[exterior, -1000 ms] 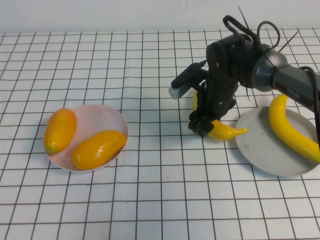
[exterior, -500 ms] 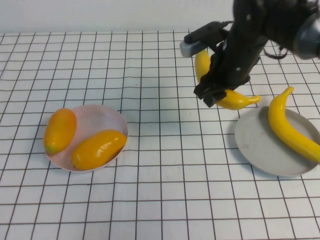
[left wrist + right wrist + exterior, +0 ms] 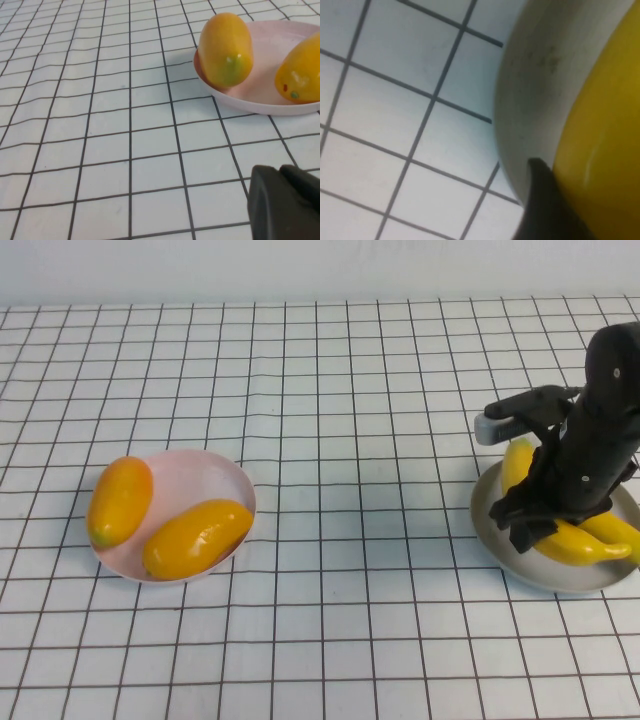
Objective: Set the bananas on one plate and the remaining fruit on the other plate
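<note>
Right gripper: your right gripper [image 3: 545, 525] is hanging low over the grey plate [image 3: 500, 540] on the right side of the table, and its fingers are closing around a banana [image 3: 575, 540]; in the right wrist view a dark fingertip [image 3: 545, 205] is pressing against the banana's yellow skin [image 3: 605, 130] just inside the grey plate's rim [image 3: 530, 85].

Bananas: you are seeing the held banana lying across the grey plate with its tip pointing right; a second banana [image 3: 620, 527] is showing behind it near the plate's right edge, mostly hidden by the arm.

Left gripper: your left gripper [image 3: 285, 200] is not showing in the high view; in the left wrist view only a dark part of it is sitting over the checked cloth [image 3: 100, 125], and you cannot tell whether its fingers are apart or together.

Other fruit: two orange fruits are resting on the pink plate [image 3: 195, 475] at the left, one [image 3: 120, 500] leaning over the left rim, the other [image 3: 197, 538] lying along the front.
</note>
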Motion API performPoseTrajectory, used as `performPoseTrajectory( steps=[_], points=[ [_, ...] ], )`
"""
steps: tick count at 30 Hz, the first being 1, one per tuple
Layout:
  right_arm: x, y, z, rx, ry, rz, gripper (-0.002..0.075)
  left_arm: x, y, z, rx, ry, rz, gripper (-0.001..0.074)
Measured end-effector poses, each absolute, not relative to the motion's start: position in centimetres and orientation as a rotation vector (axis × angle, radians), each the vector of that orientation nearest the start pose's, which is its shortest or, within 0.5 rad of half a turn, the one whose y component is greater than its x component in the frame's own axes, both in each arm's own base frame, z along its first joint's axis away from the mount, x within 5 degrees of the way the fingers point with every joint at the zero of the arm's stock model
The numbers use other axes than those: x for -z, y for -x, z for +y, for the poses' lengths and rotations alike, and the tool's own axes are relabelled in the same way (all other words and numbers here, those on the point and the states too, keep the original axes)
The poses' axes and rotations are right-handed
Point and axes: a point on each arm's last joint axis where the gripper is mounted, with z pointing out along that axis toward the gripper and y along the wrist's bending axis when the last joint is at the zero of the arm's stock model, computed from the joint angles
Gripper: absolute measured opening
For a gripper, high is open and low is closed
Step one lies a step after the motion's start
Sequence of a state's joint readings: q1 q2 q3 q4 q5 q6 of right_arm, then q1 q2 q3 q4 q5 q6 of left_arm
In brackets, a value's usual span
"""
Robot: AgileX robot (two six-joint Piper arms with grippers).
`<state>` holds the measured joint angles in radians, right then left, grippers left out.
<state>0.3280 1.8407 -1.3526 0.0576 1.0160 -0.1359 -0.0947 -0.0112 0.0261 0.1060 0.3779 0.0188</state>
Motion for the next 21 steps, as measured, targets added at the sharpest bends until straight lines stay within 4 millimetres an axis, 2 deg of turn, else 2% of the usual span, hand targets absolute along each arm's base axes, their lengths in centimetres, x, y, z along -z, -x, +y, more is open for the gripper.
performPoseTrajectory(
  steps=[4,8,10,13,16,19,21],
  points=[
    [-21.1,-34.6,12.0,-0.095,0.636,2.914,0.0332,-17.1,-5.3,-0.1,-0.052,-0.172,1.867,-0.0004],
    [-21.2,-34.9,12.1,-0.098,0.627,2.879,0.0482,-17.1,-5.3,-0.1,-0.052,-0.172,1.867,-0.0004],
    [-21.2,-35.0,12.1,-0.099,0.62,2.878,0.0532,-17.1,-5.3,-0.1,-0.052,-0.172,1.867,-0.0004],
    [-21.3,-34.9,12.0,-0.095,0.602,2.892,0.0528,-17.1,-5.3,-0.1,-0.052,-0.172,1.867,-0.0004],
    [-22.6,-34.2,11.7,-0.094,0.597,2.887,0.0435,-17.1,-5.3,-0.1,-0.052,-0.172,1.867,-0.0004],
    [-25.4,-32.6,11.3,-0.126,0.573,2.813,0.0287,-17.1,-5.3,-0.1,-0.053,-0.173,1.867,-0.0004],
    [-27.9,-30.7,10.9,-0.166,0.54,2.716,0.0165,-17.1,-5.3,-0.1,-0.053,-0.173,1.867,-0.0004]
  ],
)
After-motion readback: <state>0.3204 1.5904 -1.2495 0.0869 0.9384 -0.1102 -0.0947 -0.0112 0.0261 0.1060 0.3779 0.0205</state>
